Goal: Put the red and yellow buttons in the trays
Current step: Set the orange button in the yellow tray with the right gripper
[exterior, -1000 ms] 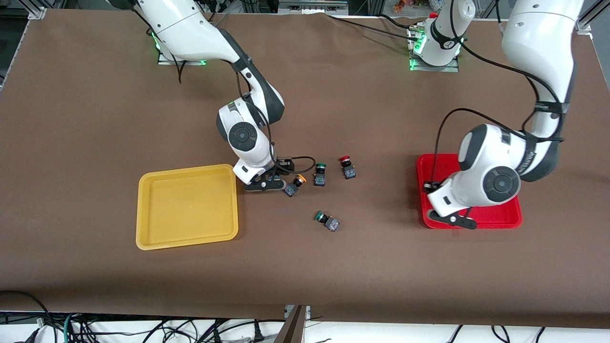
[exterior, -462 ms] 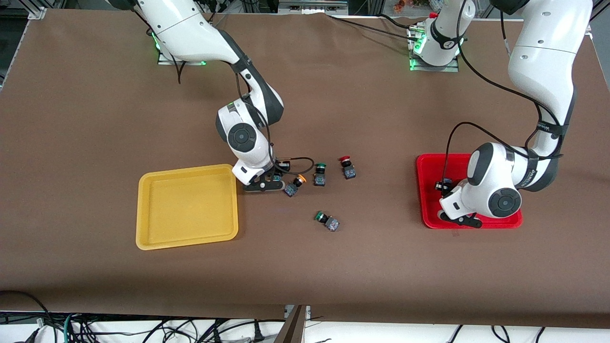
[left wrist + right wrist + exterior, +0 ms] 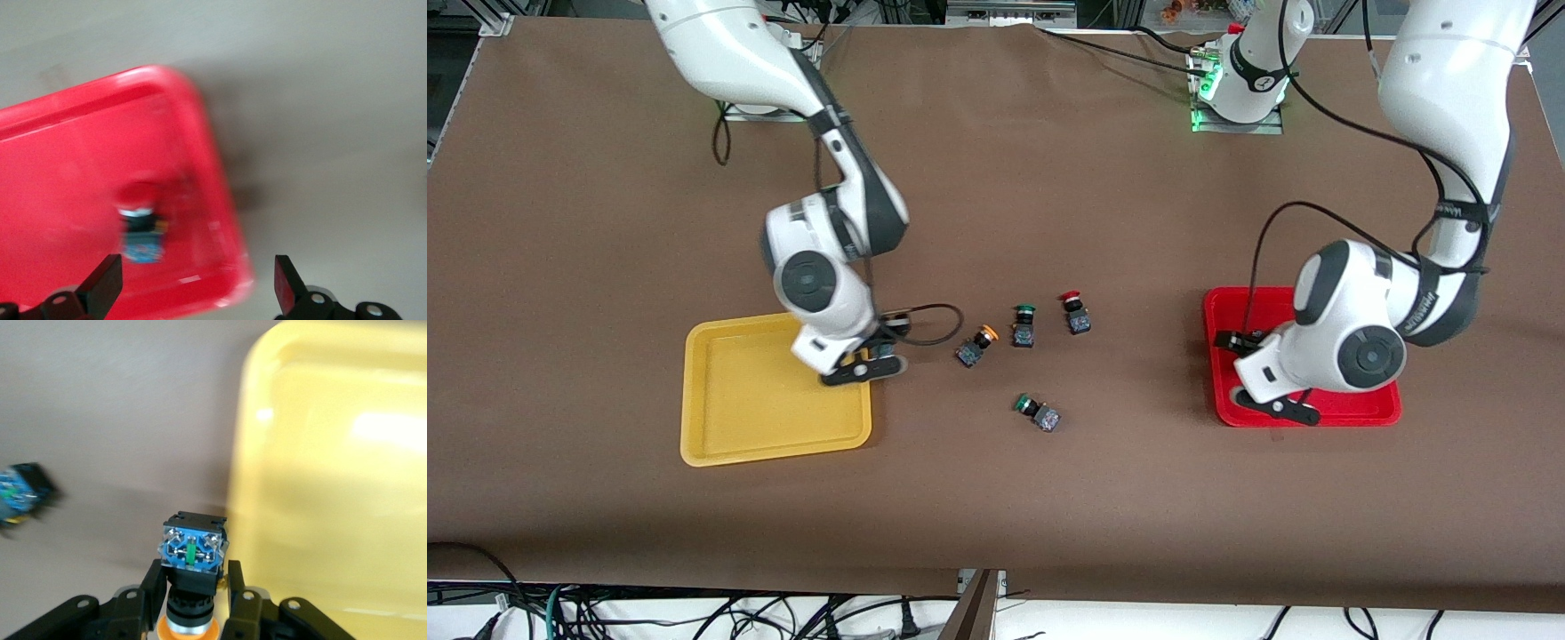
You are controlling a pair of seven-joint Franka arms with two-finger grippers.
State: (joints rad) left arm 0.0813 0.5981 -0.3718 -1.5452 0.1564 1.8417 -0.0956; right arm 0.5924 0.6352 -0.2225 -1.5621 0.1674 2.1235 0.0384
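Observation:
My right gripper is shut on a yellow-capped button, cap toward the wrist, and holds it over the yellow tray's rim at the end nearest the loose buttons; the yellow tray fills much of the right wrist view. My left gripper is open and empty over the red tray. A red-capped button lies in the red tray, between the open fingers. Another yellow-capped button and a red-capped one lie on the table between the trays.
Two green-capped buttons lie on the brown table: one between the loose yellow and red ones, one nearer the front camera. A blurred button shows at the edge of the right wrist view.
My right gripper has risen from beside the loose yellow button and moved over the yellow tray's rim with a yellow button in it. My left gripper has shifted slightly over the red tray.

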